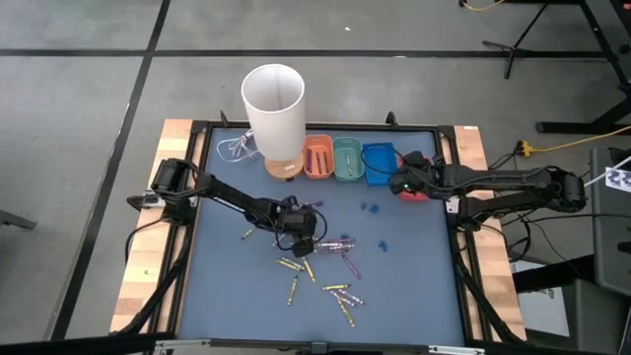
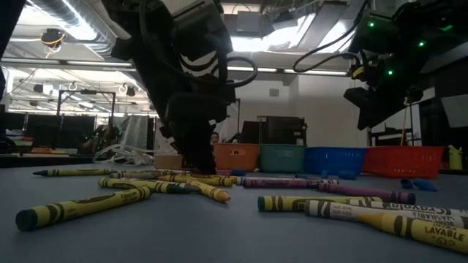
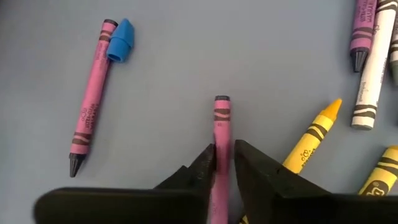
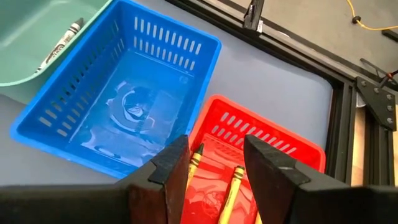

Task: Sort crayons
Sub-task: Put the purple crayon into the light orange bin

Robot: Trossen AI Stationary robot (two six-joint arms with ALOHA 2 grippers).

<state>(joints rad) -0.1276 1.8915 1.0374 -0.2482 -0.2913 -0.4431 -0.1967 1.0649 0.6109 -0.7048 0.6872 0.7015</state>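
Left gripper [image 3: 224, 163] squeezes a pink crayon [image 3: 221, 134] lying on the tabletop [image 3: 186, 56], low in the middle of the frame. Right gripper [image 4: 214, 162] hangs open over the red tray [image 4: 273, 134], which has yellow crayons [image 4: 231, 190] inside. I think most crayons [image 1: 340, 294] still wait, scattered on the tabletop.

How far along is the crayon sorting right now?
Early. Done: three yellow crayons lie in the red tray under the open right gripper, and one crayon is in the green tray. In hand: the left gripper is shut on a pink crayon. Left: many loose crayons on the table; the blue tray looks empty.
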